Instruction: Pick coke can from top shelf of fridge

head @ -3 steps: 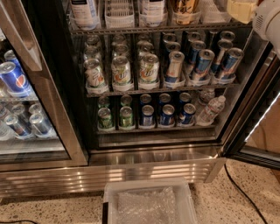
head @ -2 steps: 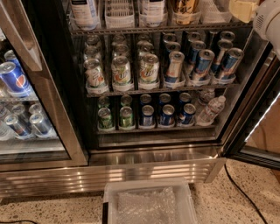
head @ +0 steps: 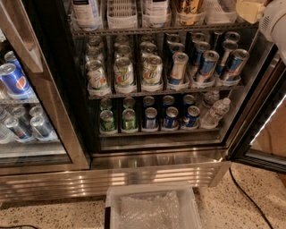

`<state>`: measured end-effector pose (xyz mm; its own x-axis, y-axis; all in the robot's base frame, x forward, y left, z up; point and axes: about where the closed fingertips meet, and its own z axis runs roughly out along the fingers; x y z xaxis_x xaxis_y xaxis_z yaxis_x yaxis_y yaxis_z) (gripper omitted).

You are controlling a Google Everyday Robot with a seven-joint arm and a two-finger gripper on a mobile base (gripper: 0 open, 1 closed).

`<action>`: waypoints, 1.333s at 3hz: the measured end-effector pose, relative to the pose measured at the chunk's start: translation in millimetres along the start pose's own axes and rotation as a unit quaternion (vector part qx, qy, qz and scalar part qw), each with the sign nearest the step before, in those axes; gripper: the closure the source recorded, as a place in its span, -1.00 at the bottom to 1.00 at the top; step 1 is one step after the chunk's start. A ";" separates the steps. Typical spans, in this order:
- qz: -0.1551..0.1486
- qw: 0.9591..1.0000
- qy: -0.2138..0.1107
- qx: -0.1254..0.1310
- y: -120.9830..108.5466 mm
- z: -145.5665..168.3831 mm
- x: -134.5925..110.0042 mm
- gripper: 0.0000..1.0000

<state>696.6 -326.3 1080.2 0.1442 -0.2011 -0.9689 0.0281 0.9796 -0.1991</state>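
Observation:
The fridge stands open in front of me, dark inside with a ribbed steel base. The top shelf is a wire rack at the upper edge of the view, holding clear plastic bins and the lower parts of bottles. No coke can shows; only the bottoms of the things on that shelf are in view. My gripper is out of view; the white arm shows at the top right corner, level with the right end of the top shelf.
Below are racks with green-and-white cans and blue-and-silver cans, then small cans and water bottles. The shut left glass door shows Pepsi cans. The open right door swings out. A clear bin sits on the floor.

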 end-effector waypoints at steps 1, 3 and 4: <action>-0.008 1.000 0.004 -0.001 -0.3 5.4 2.2 -0.46; -0.029 0.999 0.009 -0.014 4.4 20.3 -2.3 -0.44; -0.030 0.999 0.007 -0.013 3.3 22.7 -4.1 -0.24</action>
<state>718.6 -322.3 1086.8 0.1287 -0.2603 -0.9569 0.0103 0.9652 -0.2611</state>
